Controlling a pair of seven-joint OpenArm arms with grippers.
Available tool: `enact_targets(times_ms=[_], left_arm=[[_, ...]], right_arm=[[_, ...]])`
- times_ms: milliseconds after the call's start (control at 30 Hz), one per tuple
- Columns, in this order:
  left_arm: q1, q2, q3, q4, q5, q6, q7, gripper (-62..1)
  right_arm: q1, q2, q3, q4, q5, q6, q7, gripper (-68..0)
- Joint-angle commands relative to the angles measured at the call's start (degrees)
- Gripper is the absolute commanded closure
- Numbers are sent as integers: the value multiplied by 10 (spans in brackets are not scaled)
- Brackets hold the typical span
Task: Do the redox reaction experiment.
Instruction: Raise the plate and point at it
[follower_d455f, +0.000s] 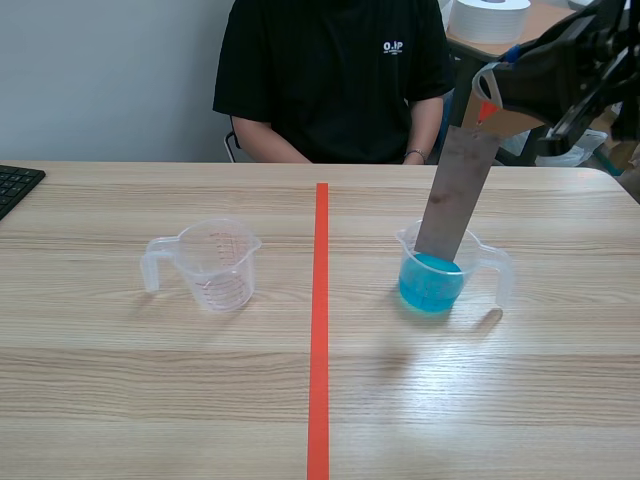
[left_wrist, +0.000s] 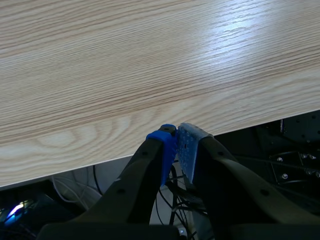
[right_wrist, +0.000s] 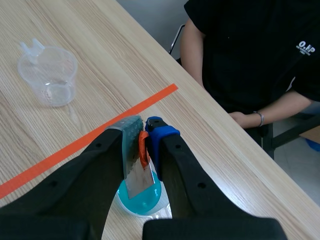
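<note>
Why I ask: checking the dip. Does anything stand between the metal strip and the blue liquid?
Nothing visible. The right tool holds the metal strip with its lower end just above the blue liquid in the cup.

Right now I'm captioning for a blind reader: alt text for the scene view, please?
The right hand holds a grey metal strip, its lower end just above blue liquid in a clear measuring cup. An empty clear cup stands left of the orange tape line; a person in black sits across the table.
</note>
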Motion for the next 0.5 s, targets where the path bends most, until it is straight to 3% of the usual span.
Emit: enact_targets(times_ms=[0,467], left_arm=[[5,-3,0,3,-4,-3,-8,-49],[5,-3,0,3,-3,-3,-7,-49]], right_arm=[[8,8,14,13,16,3,-2,-17],[8,8,64,58,71,3,-34,-17]])
